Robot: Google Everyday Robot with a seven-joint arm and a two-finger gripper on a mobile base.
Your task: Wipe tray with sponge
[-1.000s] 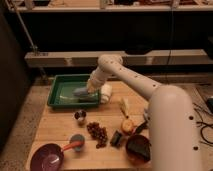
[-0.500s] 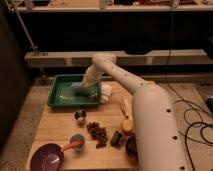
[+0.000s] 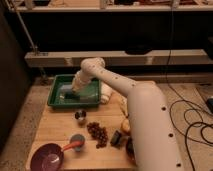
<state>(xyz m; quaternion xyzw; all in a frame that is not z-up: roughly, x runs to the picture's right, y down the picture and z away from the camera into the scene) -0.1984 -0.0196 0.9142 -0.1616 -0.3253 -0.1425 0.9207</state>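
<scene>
1. Your gripper is down inside the green tray, left of middle. Can't tell how its grip is set.
2. The sponge looks like the pale block right at its tip, on the tray floor.
3. Over the last second the arm slid leftward across the tray, so I'd say you're mid wipe stroke with the left end still to cover.

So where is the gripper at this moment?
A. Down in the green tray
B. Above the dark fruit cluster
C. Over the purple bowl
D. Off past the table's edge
A: the gripper sits low inside the tray, towards its left half, far from the bowl at the table's near left corner.
</scene>
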